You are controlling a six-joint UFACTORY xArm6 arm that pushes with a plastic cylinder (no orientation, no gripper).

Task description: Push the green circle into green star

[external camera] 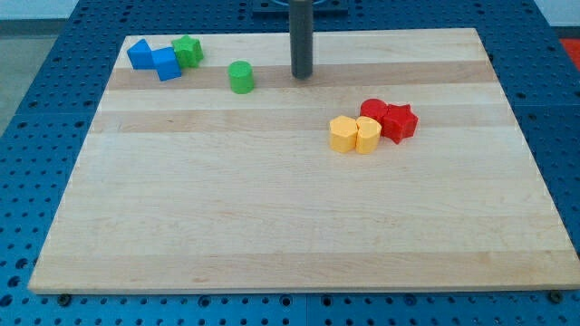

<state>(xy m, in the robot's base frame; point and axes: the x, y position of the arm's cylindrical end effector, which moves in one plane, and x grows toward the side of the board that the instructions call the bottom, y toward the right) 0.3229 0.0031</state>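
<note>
A blue perforated base surrounds a pale wooden counter that fills most of the view.

The arm has no jaws; it ends in a dark rod, so nothing is spread, pressed together or pinching. My tip rests on the counter near the middle of the top edge, apart from every block.

Block layout:
- Near the top left corner: two blue blocks, one closer to the corner and one just beside it, shapes unclear. The green star touches this pair on its right side.
- Between the star and my tip: the green circle, standing alone and clear of both.
- Right of centre: a yellow pair, one touching the other, with a red round block and a red star touching behind them.

Task status: not complete. A gap remains between the green circle and the green star. My tip sits on the circle's right, the side away from the star. Judged from this layout, the remaining work is to close on the circle and drive it toward the top left corner until it meets the star.
</note>
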